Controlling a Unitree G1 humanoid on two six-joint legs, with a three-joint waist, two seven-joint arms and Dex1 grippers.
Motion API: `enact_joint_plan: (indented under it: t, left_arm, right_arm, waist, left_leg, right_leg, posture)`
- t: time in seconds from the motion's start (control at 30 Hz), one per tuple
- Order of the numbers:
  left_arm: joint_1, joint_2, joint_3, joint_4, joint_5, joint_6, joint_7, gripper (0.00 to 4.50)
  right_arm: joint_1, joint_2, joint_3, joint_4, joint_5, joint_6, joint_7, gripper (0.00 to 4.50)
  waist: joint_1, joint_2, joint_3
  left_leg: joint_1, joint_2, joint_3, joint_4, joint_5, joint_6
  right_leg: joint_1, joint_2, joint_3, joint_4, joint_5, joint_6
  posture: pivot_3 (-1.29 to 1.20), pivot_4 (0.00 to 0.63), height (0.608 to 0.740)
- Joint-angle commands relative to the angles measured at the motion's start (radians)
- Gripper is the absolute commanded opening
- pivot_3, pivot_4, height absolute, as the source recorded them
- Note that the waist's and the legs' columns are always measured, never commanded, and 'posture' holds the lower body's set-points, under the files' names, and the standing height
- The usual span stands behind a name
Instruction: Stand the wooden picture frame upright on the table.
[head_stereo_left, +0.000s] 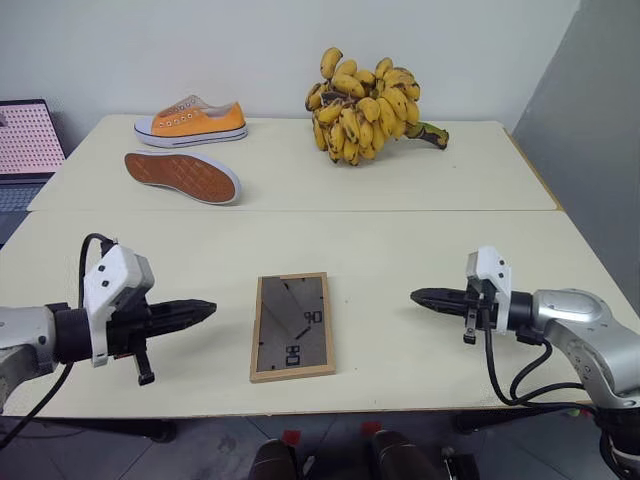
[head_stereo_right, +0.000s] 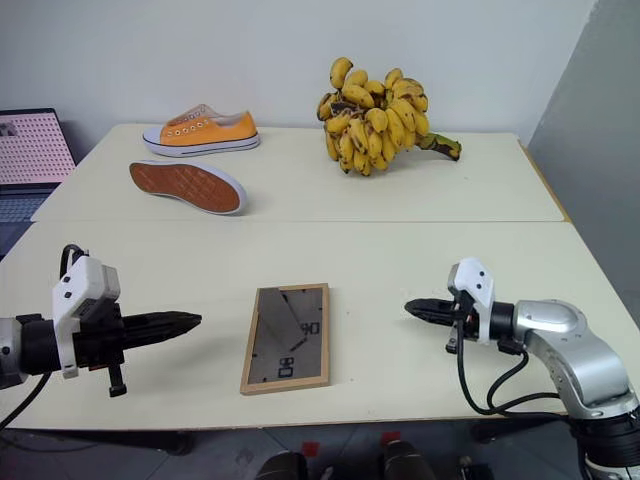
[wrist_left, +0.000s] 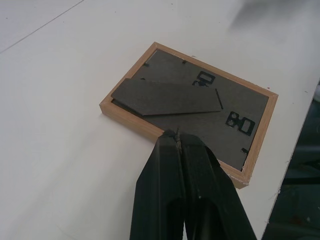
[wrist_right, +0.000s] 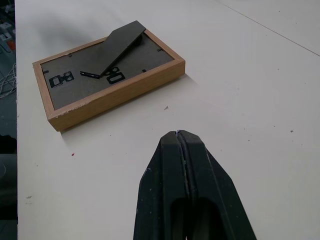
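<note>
Both grippers are clenched on nothing: your left gripper (head_stereo_left: 205, 309) and right gripper (head_stereo_left: 420, 297) point inward at each other, with the wooden picture frame (head_stereo_left: 292, 326) lying flat between them on the table (head_stereo_left: 400, 240), backing side up, apart from both. Judging by its thin wood rim, it should be light, rigid and prone to sliding, and any glazing underneath could be fragile. Pinch a long wooden edge, not the stand flap (wrist_left: 167, 97), which looks flimsy and sits slightly raised.
</note>
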Motion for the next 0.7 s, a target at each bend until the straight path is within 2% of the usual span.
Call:
enact_joint_plan:
  t: [0.03,0.37,0.7]
  left_arm:
    - [0.015,-0.011,-0.017,-0.036,0.050,-0.028,0.043,0.04]
    - [-0.016,-0.033,-0.006,-0.027,0.041,-0.010,0.093,0.04]
    - [0.031,-0.048,0.002,-0.046,0.041,0.000,0.104,0.04]
  right_arm:
    - [-0.016,0.005,-0.007,-0.007,0.013,-0.004,-0.007,0.00]
    - [-0.023,0.012,0.002,0.012,0.004,-0.021,-0.008,0.00]
    - [-0.033,0.019,0.020,0.030,-0.005,-0.037,-0.011,0.00]
  waist:
    - [0.000,0.000,0.000]
    - [0.000,0.000,0.000]
    - [0.000,0.000,0.000]
  left_leg:
    - [0.000,0.000,0.000,0.000,0.000,0.000]
    - [0.000,0.000,0.000,0.001,0.000,0.000]
    - [0.000,0.000,0.000,0.001,0.000,0.000]
  right_leg:
    - [0.000,0.000,0.000,0.000,0.000,0.000]
    - [0.000,0.000,0.000,0.002,0.000,0.000]
    - [0.000,0.000,0.000,0.002,0.000,0.000]
  posture:
    - [0.00,0.150,0.740]
    - [0.00,0.150,0.740]
    - [0.00,0.150,0.740]
